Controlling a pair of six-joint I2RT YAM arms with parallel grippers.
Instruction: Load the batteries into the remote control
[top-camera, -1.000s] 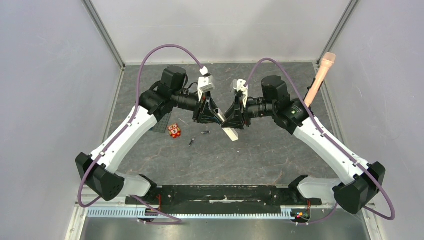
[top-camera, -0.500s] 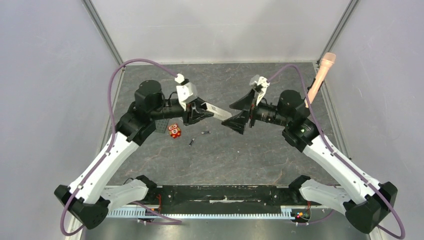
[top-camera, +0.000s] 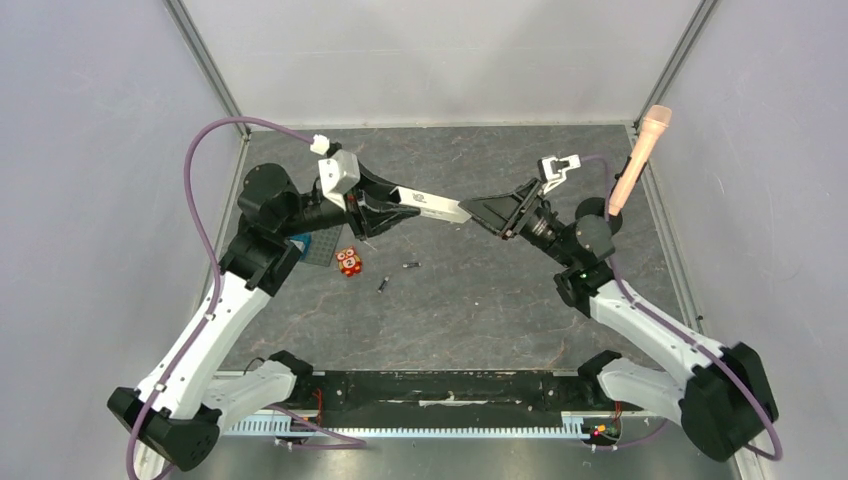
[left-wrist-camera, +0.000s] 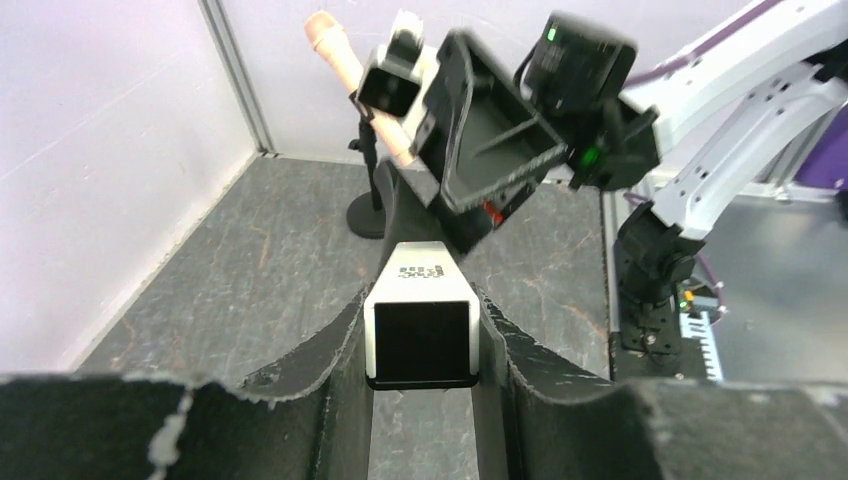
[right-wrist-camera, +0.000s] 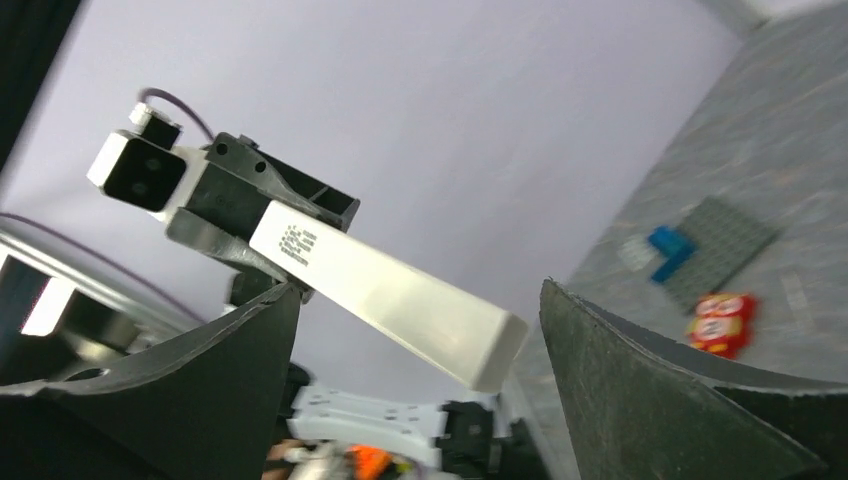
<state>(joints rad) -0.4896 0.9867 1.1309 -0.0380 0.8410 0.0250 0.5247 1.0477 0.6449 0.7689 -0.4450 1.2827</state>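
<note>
The remote control (top-camera: 435, 206), a slim white bar, is held off the table with my left gripper (top-camera: 408, 212) shut on one end; its free end points right. In the left wrist view the remote control (left-wrist-camera: 420, 300) sits squarely between both pads. My right gripper (top-camera: 485, 212) stands open facing that free end. In the right wrist view the remote control's tip (right-wrist-camera: 480, 350) hangs between the spread fingers (right-wrist-camera: 640, 400) without touching them. Two batteries (top-camera: 410, 266) (top-camera: 383, 284) lie on the table below.
A red-orange owl-like toy (top-camera: 349, 261) sits left of the batteries, beside a grey studded plate (top-camera: 318, 248) with a blue brick (right-wrist-camera: 668, 250). A pink microphone (top-camera: 640, 150) on a black base stands at the back right, near the wall.
My right gripper has opened and let go of the remote, and has risen a little. My left arm has swung left and lifted the remote, its free end now level instead of hanging down.
</note>
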